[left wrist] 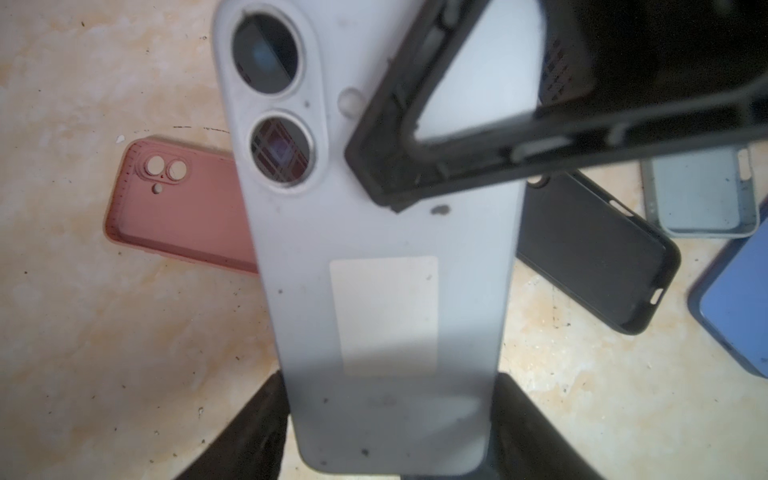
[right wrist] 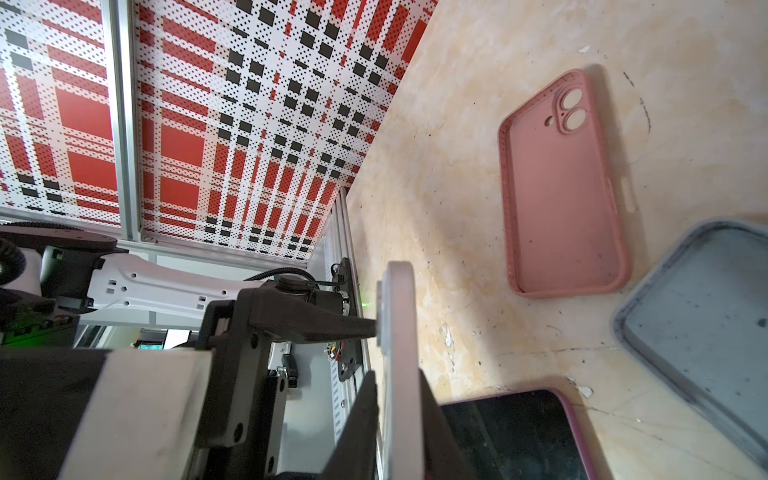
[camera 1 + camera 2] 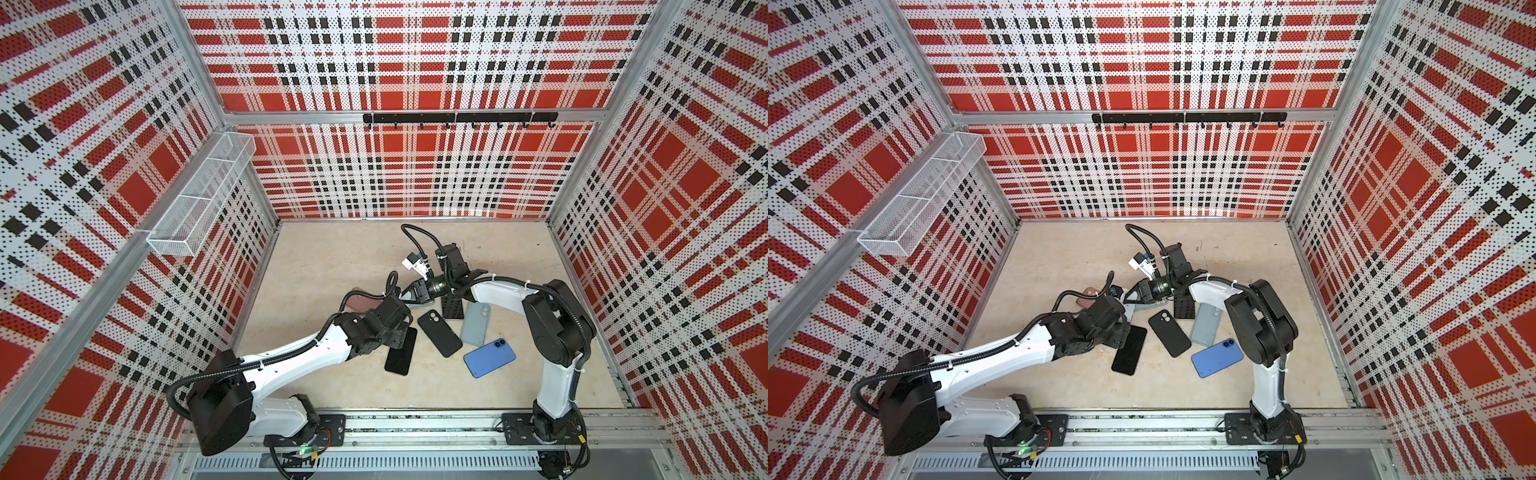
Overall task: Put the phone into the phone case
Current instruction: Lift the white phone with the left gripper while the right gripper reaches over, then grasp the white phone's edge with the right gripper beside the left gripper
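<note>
Enclosing walls: perforated panels (image 3: 415, 62) in red, white and black plaid rose on three sides.
Floor: a mottled beige surface (image 3: 332, 257), flecked with dark specks, lay beneath the pink case (image 1: 178, 208).
Phone: a pale grey phone (image 1: 374, 311) was held off the floor just beside the pink case, its two-lens back showing.
Label: a plain white rectangular sticker (image 1: 384, 316) sat on that back.
Left gripper (image 1: 390, 386): clamped across the phone's end opposite the lenses.
Right gripper (image 2: 399, 386): closed on the phone's edge; one finger (image 1: 415, 166) crossed over the back.
Clutter: a black case (image 1: 594, 257), grey case (image 1: 702, 195) and blue phone (image 1: 735, 307) lay farther from the pink case.
</note>
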`<state>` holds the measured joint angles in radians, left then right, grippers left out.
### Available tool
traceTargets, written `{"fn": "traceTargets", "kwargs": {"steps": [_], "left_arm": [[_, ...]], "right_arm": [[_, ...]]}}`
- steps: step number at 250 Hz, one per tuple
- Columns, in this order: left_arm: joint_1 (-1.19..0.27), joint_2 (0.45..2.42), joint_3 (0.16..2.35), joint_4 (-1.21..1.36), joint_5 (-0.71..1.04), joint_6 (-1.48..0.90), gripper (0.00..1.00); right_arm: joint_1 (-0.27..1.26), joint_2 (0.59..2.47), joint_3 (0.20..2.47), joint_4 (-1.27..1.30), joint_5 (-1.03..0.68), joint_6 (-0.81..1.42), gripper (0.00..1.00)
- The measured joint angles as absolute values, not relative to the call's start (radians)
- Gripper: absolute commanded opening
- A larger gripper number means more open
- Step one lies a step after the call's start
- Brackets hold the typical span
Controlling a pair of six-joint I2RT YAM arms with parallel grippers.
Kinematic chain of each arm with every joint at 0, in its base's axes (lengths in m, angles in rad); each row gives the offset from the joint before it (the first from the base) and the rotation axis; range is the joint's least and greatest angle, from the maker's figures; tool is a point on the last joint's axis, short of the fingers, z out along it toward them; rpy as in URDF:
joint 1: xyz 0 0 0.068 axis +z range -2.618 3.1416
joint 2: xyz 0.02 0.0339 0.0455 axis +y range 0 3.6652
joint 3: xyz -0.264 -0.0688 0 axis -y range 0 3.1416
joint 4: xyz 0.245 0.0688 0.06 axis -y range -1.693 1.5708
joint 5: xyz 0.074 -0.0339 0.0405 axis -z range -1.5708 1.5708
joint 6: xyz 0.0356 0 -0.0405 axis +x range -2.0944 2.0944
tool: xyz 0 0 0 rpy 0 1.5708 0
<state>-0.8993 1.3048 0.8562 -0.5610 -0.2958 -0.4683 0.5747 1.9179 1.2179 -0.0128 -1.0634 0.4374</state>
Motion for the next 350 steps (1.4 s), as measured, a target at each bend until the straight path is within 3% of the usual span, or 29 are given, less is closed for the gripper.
{"fn": "traceTargets", "kwargs": {"steps": [32,39,54,128,184,223,249,350], "left_arm": [[-0.899,1.305,0.856,-0.561,-0.296,-0.465,0.72],[-0.899,1.305,0.857,-0.561,-0.296,-0.465,0.77],[-0.899,1.304,0.861,-0.561,-0.3,-0.457,1.0],[-0.882,1.209,0.955,-0.562,-0.266,-0.405,1.0],[-0.722,1.117,0.99,-0.523,0.032,-0.368,1.0],[-0.651,1.114,0.99,-0.474,0.241,-0.364,0.98],[-0.653,1.122,1.006,-0.46,0.336,-0.348,0.92],[-0.71,1.15,1.046,-0.438,0.417,-0.241,0.87]], "right_arm": [[0.574,1.918,1.224,-0.03,-1.063,0.423,0.04],[0.573,1.918,1.229,-0.039,-1.062,0.418,0.03],[0.566,1.917,1.24,-0.059,-1.061,0.408,0.02],[0.456,1.788,1.25,-0.177,-0.964,0.371,0.0],[0.365,1.538,1.249,-0.208,-0.873,0.272,0.0],[0.376,1.466,1.231,-0.19,-0.937,0.209,0.0],[0.38,1.462,1.19,-0.164,-1.003,0.187,0.0],[0.38,1.327,1.05,-0.129,-1.129,-0.008,0.0]]}}
